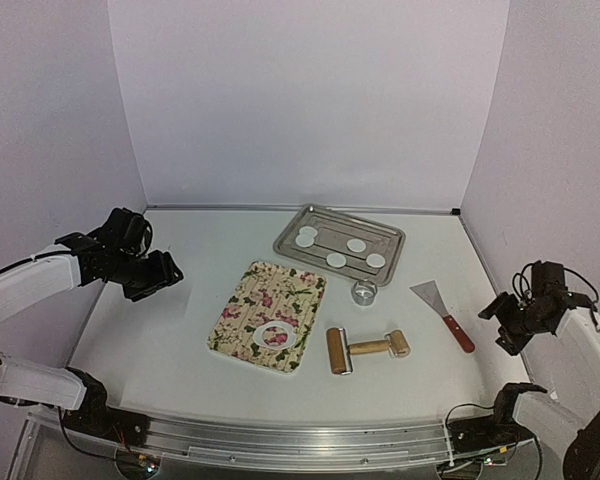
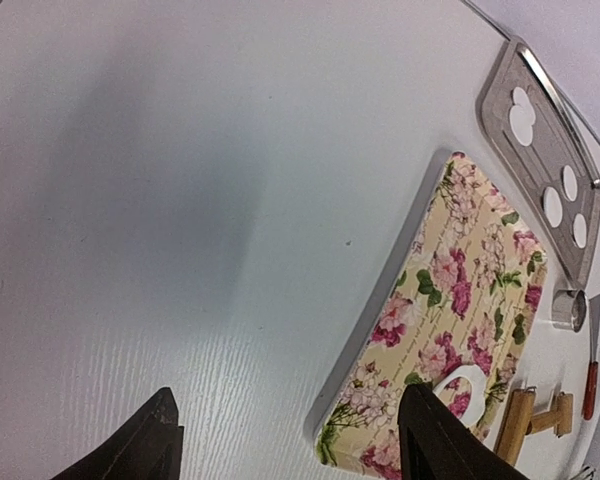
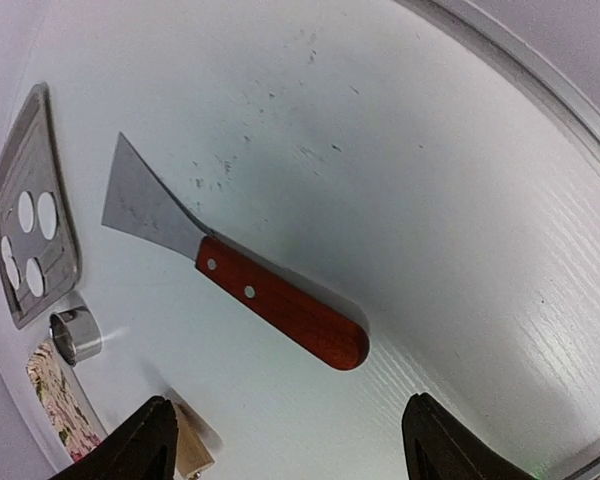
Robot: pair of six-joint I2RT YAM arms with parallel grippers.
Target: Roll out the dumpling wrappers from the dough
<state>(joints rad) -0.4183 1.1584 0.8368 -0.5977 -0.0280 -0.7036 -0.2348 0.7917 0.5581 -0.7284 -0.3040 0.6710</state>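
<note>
Top external view, upper centre: the dumpling wrappers (image 1: pixel 356 245) lie flat inside a metal tray (image 1: pixel 332 232) on the table (image 1: pixel 180 330). Lower left of it, a floral board (image 1: pixel 250 300) carries a white dough ring (image 1: pixel 258 334). Left tool (image 2: pixel 288 420) and right tool (image 3: pixel 285 425) gape wide, empty.

White dumpling wrappers (image 1: pixel 356 245); silver tray (image 1: pixel 388 242); cream board (image 1: pixel 260 295), pink floral print; scraper handle (image 1: pixel 459 334) reddish-brown; tan roller (image 1: pixel 365 348)

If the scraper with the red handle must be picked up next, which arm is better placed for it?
Probably the right. The scraper lies on the right side, just ahead of the open right gripper in its wrist view. The left gripper hangs beyond the floral board, far off.
</note>
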